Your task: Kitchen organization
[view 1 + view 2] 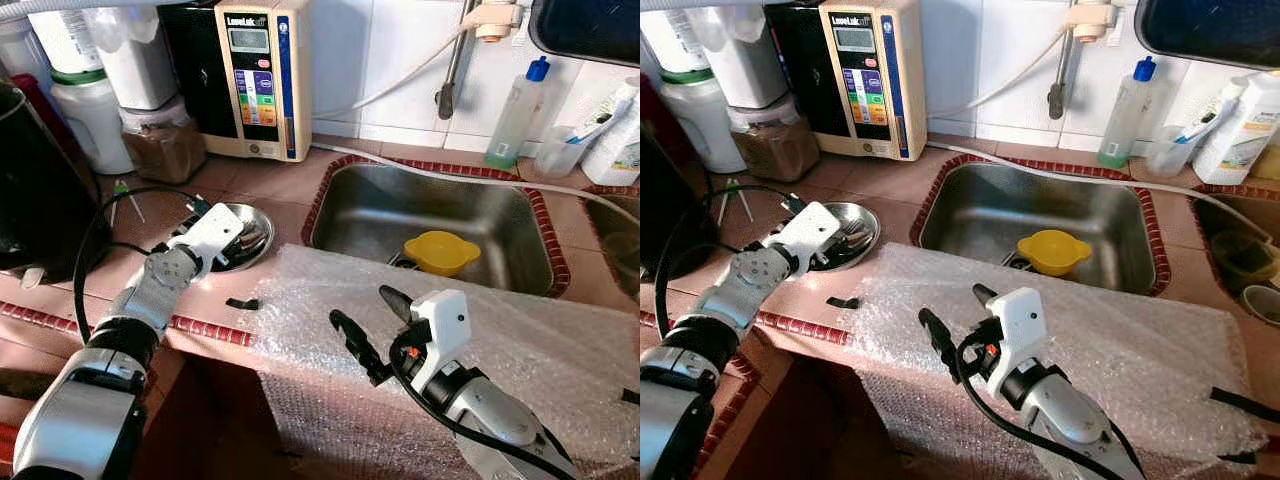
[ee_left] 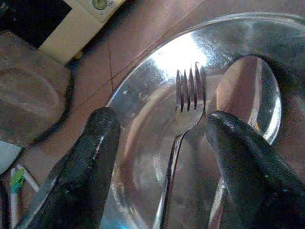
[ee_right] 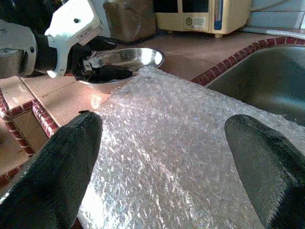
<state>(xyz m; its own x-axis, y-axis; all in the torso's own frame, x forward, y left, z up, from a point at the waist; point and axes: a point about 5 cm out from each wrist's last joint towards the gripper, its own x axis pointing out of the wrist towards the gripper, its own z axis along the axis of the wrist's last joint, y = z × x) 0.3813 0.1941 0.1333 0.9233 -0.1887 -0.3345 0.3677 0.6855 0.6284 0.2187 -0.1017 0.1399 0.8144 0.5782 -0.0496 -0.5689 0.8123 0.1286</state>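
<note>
reaching left claw over fork

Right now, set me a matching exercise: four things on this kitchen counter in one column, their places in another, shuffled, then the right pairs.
Things:
1. silver metal fork
2. small yellow plastic bowl
3. open right gripper
4. clear bottle with blue cap

Places:
A. inside the steel sink
B. over the sheet of bubble wrap
C. on the ledge behind the sink
D. in the round steel dish, between the open left gripper's fingers

Pairs: 1-D, 2-A, 3-B, 4-C
</note>
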